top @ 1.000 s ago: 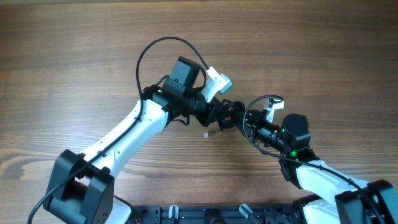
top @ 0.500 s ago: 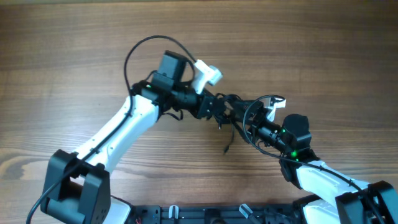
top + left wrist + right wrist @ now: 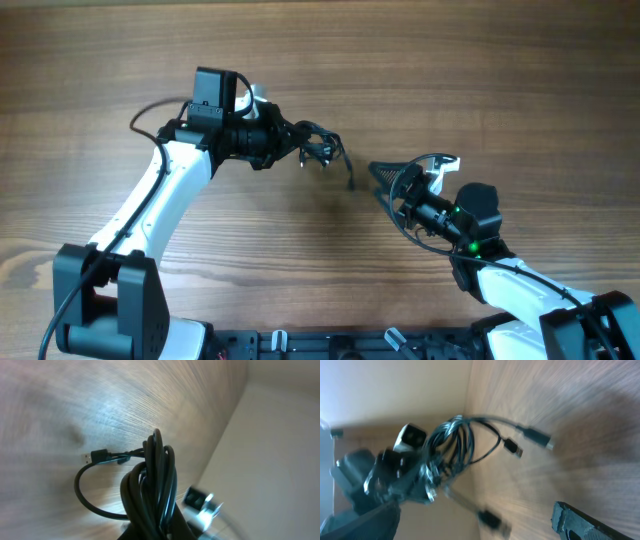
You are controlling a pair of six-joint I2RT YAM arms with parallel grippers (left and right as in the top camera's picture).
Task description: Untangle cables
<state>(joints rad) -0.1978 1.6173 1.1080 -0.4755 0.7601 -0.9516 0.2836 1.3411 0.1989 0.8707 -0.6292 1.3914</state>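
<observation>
The cables (image 3: 322, 148) are a bunch of thin black cords hanging above the wooden table, and my left gripper (image 3: 298, 143) is shut on them left of centre. One plug end (image 3: 350, 182) dangles below the bunch. In the left wrist view the looped cables (image 3: 156, 480) rise from the shut jaws, with a plug (image 3: 97, 455) sticking out to the left. My right gripper (image 3: 383, 182) stands open just right of the bunch with nothing between its fingers. The right wrist view shows the cables (image 3: 454, 440) ahead, apart from its fingers (image 3: 575, 520), with two plugs (image 3: 535, 437) trailing right.
The wooden table (image 3: 500, 80) spreads all around both arms. Thicker black wires (image 3: 160, 108) loop off the left arm. A dark rail (image 3: 320, 345) runs along the near edge between the arm bases.
My right gripper has opened and let go of the cables. The left arm has swung left and away from the right one, carrying the bunch with it.
</observation>
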